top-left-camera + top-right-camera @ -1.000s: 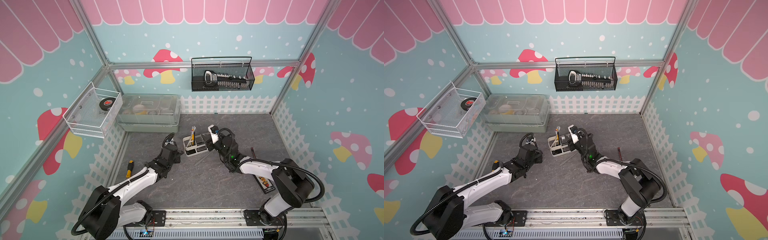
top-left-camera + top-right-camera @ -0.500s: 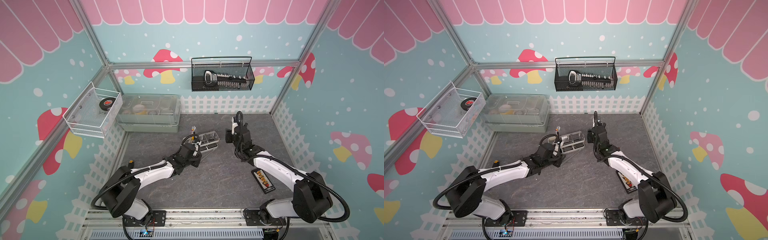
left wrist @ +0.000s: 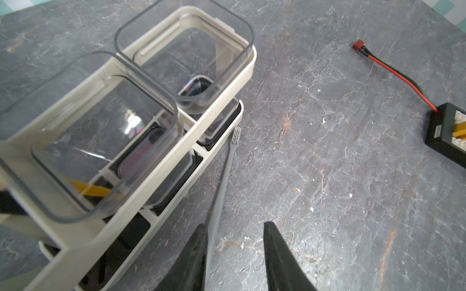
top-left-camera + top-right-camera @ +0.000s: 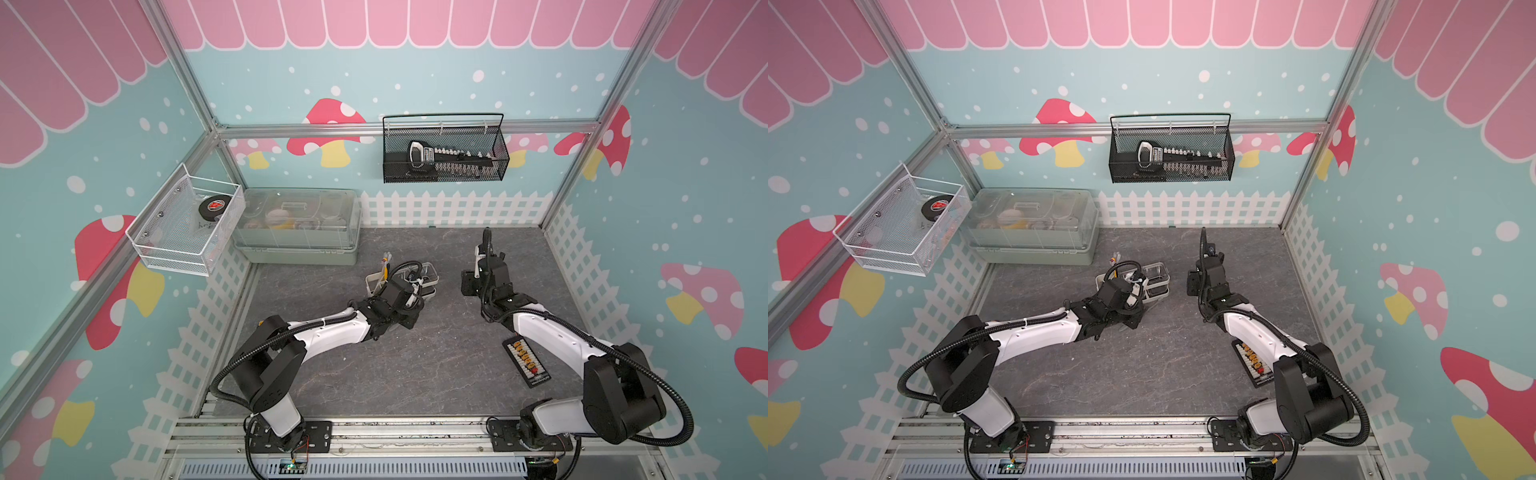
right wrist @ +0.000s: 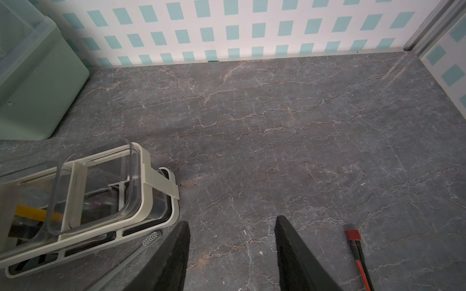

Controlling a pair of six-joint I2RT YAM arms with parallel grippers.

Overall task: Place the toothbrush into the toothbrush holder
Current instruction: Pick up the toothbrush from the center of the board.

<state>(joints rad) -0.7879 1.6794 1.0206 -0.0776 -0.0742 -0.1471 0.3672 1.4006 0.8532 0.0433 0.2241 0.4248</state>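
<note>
Looks like a robotics lab test cell dressed up as a toy room. Boxed in by an aluminium frame (image 4: 407,126) holding printed wall panels (image 4: 415,70) of pink scallops, mushrooms and picket fence. Floored with a grey marbled desk (image 4: 415,365). Fitted with a left arm (image 4: 332,332) and right arm (image 4: 552,336) bolted to a front rail (image 4: 395,432), plus a black mesh basket (image 4: 444,174) hung up.

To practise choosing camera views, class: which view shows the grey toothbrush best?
The left wrist view: the grey toothbrush lies beside the toothbrush holder, bristles clear. The right wrist view shows only its head and part of the handle. In both top views the left arm hides it.
</note>
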